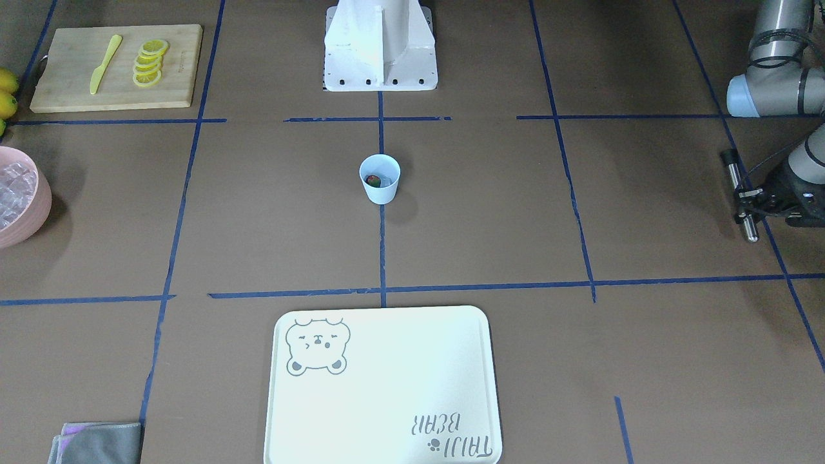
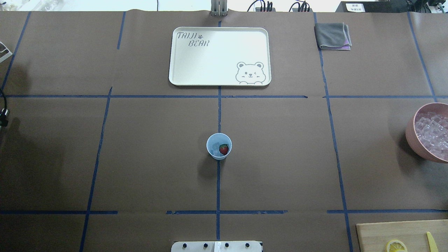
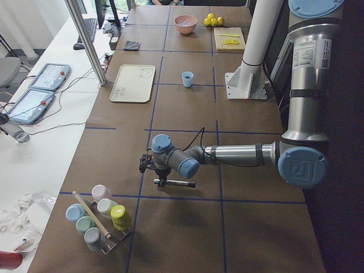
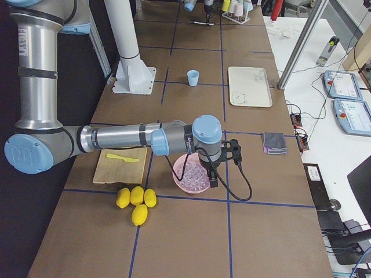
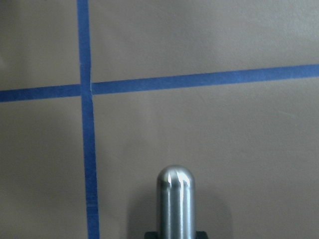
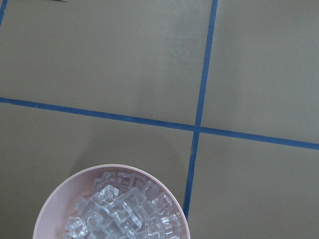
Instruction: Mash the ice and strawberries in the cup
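The light-blue cup (image 1: pixel 380 192) stands upright at the table's middle, also in the overhead view (image 2: pixel 211 139). Inside it lie a red strawberry (image 2: pixel 223 149) and a clear ice cube (image 2: pixel 215 146). More ice (image 6: pixel 124 209) fills the pink bowl (image 2: pixel 411 134). My left gripper (image 1: pixel 744 196) is far off to the cup's side, shut on a metal rod (image 1: pixel 733 173) with a rounded tip (image 5: pixel 175 191), held level above the table. My right gripper (image 4: pixel 213 174) hovers over the pink bowl; it is open.
A white bear tray (image 2: pixel 196 70) lies beyond the cup. A cutting board (image 1: pixel 64 84) holds lemon slices (image 1: pixel 149 62) and a yellow knife (image 1: pixel 105 63). A grey cloth (image 2: pixel 331 35), whole lemons (image 4: pixel 136 200) and a rack of cups (image 3: pixel 99 219) sit at the edges.
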